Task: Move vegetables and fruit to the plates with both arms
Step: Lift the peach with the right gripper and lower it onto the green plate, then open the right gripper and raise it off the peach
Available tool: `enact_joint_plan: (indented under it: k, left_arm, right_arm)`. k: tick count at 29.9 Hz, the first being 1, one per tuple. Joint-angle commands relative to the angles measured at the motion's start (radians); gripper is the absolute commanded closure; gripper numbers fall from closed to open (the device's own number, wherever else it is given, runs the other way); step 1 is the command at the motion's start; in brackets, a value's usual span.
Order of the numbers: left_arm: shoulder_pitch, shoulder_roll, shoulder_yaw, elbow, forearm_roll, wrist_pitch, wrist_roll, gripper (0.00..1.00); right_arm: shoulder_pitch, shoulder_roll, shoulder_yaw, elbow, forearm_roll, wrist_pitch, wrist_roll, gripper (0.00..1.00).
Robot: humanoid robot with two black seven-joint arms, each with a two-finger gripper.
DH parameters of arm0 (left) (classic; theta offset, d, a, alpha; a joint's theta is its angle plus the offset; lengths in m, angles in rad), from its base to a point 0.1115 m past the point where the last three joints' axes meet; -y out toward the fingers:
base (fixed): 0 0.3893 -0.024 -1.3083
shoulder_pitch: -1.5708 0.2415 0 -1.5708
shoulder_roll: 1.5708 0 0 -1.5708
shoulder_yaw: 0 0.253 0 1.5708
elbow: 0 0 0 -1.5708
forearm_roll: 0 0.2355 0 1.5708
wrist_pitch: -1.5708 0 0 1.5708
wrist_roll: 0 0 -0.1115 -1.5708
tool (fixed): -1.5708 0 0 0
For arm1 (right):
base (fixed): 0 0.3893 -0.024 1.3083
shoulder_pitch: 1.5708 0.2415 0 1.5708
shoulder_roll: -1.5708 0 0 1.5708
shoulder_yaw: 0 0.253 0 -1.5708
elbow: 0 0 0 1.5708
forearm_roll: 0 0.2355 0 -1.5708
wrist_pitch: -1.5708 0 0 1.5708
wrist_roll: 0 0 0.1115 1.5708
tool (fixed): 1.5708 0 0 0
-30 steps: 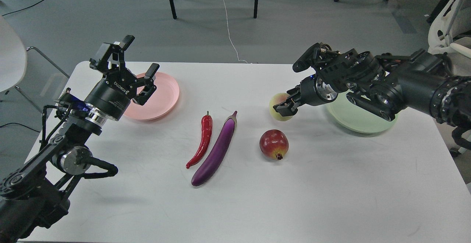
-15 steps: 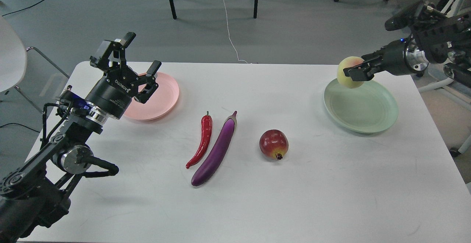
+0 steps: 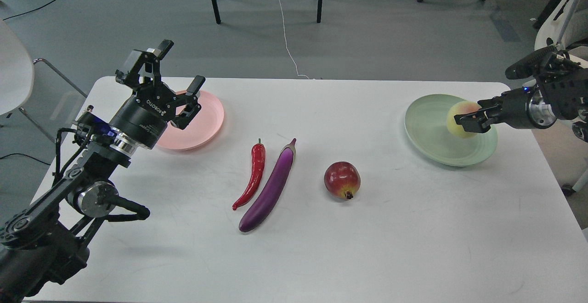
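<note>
Both arms are black and built of thick, rounded jointed segments. The left arm [image 3: 69, 193] carries a silver wrist ring with a small blue light beside it, a round silver joint cap lower down, and thin black cables looping along its side. Its gripper [image 3: 177, 80] has a cylindrical black body with white ROBOTIQ lettering and two angular black fingers. The right arm [image 3: 551, 96] shows a silver wrist ring, a blue light, and a slim black gripper [image 3: 466, 120].

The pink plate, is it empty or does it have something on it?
Empty: the pink plate shows bare; the left gripper hovers open above it.
</note>
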Motion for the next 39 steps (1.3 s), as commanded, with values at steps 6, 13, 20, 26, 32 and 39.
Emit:
enact_joint_plan:
  k: [6,13,20,26,32,39]
  left_arm:
    - [0.002,0.005,0.0,0.0,0.002,0.001,0.0,0.02]
    - [0.002,0.014,0.0,-0.002,0.002,0.0,0.0,0.02]
    - [0.003,0.02,-0.002,-0.012,0.002,0.001,0.0,0.02]
    - [0.008,0.02,-0.005,-0.015,0.002,0.001,0.0,0.02]
    - [0.008,0.02,-0.006,-0.017,0.002,0.0,0.0,0.02]
    - [0.008,0.02,-0.006,-0.017,0.002,0.001,0.0,0.02]
  right_arm:
    - [-0.066,0.1,0.0,-0.111,0.0,-0.05,0.0,0.62]
    - [-0.085,0.109,0.0,-0.13,0.001,-0.053,0.0,0.51]
    - [-0.108,0.122,0.0,-0.121,0.003,-0.051,0.0,0.48]
    - [-0.108,0.116,0.0,-0.112,0.003,-0.051,0.0,0.48]
    - [-0.091,0.111,0.0,-0.067,0.003,-0.046,0.0,0.48]
    - [-0.086,0.1,-0.002,-0.061,0.003,-0.043,0.0,0.45]
